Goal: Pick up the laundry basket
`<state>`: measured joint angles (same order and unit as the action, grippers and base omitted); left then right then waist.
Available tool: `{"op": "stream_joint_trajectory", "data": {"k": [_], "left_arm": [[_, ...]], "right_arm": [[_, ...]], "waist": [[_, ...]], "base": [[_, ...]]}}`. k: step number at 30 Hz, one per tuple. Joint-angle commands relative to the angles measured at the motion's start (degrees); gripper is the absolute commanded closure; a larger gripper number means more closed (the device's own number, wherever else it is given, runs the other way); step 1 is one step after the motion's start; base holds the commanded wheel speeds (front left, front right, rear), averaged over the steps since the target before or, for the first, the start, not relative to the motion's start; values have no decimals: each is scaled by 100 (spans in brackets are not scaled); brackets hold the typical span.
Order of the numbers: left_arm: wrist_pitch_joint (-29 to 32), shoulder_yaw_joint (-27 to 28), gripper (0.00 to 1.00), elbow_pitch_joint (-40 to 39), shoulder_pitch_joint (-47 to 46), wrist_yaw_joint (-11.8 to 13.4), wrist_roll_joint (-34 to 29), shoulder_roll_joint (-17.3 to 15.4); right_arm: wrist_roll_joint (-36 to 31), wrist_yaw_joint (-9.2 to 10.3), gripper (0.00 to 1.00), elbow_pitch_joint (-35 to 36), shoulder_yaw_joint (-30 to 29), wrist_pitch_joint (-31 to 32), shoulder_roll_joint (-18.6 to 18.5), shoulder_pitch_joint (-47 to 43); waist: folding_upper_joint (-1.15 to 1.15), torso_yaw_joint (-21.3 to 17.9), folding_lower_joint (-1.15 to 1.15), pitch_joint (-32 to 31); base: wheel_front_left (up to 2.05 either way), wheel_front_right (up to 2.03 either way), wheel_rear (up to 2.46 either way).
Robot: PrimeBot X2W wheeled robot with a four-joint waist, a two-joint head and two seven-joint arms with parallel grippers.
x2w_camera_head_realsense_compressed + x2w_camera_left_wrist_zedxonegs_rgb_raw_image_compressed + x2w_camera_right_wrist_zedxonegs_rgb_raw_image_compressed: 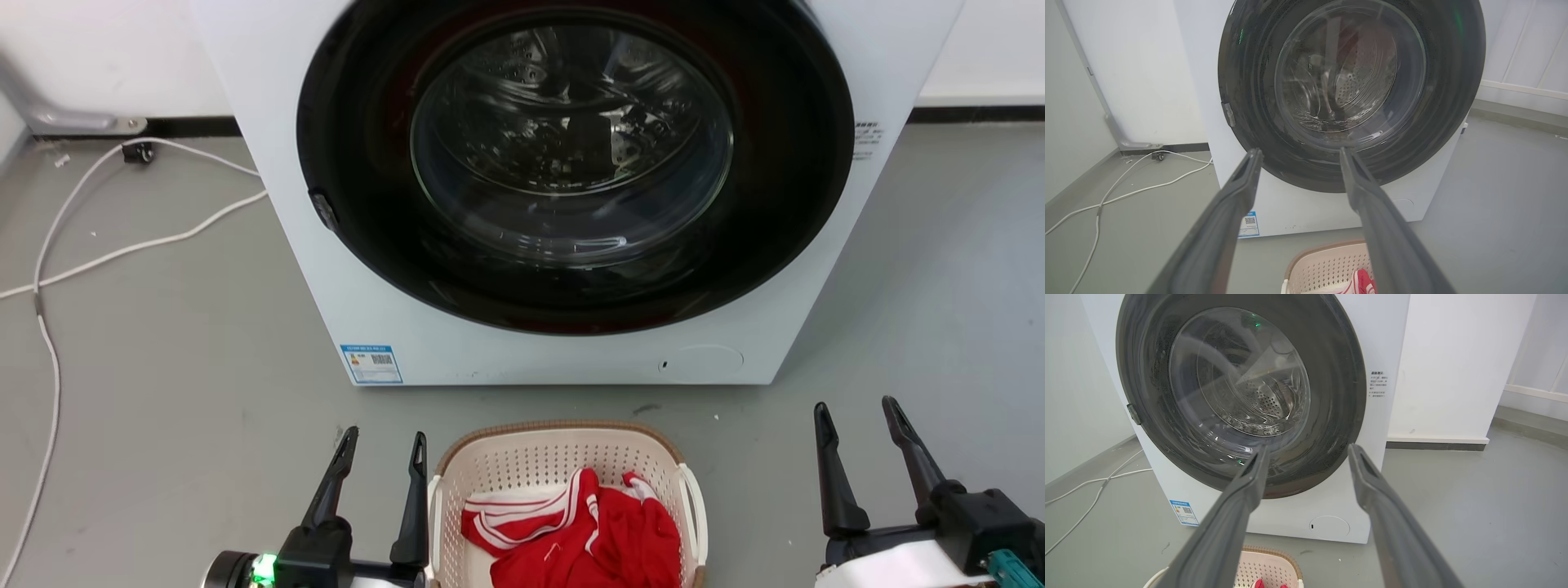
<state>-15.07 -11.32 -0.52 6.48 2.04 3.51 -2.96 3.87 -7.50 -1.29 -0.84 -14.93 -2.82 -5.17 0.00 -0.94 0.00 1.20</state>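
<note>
A white front-loading washer (457, 351) stands on a smooth grey floor (163, 367), its round glass door (571, 147) framed in black and catching pale reflections. Plain white walls (1147, 81) rise behind it, edged at the base by a dark skirting strip (196, 126). A white cable (122, 251) trails loosely over the floor to the washer's left (it runs back towards the wall). A small blue label (371, 363) sits low on the washer's front.

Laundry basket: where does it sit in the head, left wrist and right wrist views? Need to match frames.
Head view: laundry basket at bottom centre.
Left wrist view: basket at bottom edge, just right of centre.
Right wrist view: basket at bottom edge, left of centre.
Shared landmark: blue label low on the washer front.
</note>
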Motion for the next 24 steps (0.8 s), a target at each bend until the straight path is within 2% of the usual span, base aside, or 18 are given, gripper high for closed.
{"op": "stream_joint_trajectory", "data": {"k": [1, 6, 11, 17, 24], "left_arm": [[-16, 17, 0, 76, -77, 32, 10, 6], [-16, 72, 0, 346, -348, -19, 94, 6], [-16, 210, 0, 846, -849, -196, 109, 5], [-16, 512, 0, 1783, -1623, -381, 235, -28], [-15, 589, 0, 2779, -2597, -533, 205, -177]], "right_arm": [[-82, 2, 0, -26, 19, -4, -11, 79], [-35, 2, 0, -178, 47, 157, -11, 384], [-118, 3, 0, -393, 145, 350, -10, 874], [-368, 2, 0, -867, 243, 561, -8, 1570], [-181, 3, 0, -1606, 336, 712, -7, 2325]], "waist": [[0, -21, 0, 144], [0, -82, 0, 610], [0, -151, 0, 1248], [0, -241, 0, 2003], [0, -278, 0, 2739]], "base": [[0, 0, 0], [0, 0, 0], [0, 0, 0], [0, 0, 0], [0, 0, 0]]}}
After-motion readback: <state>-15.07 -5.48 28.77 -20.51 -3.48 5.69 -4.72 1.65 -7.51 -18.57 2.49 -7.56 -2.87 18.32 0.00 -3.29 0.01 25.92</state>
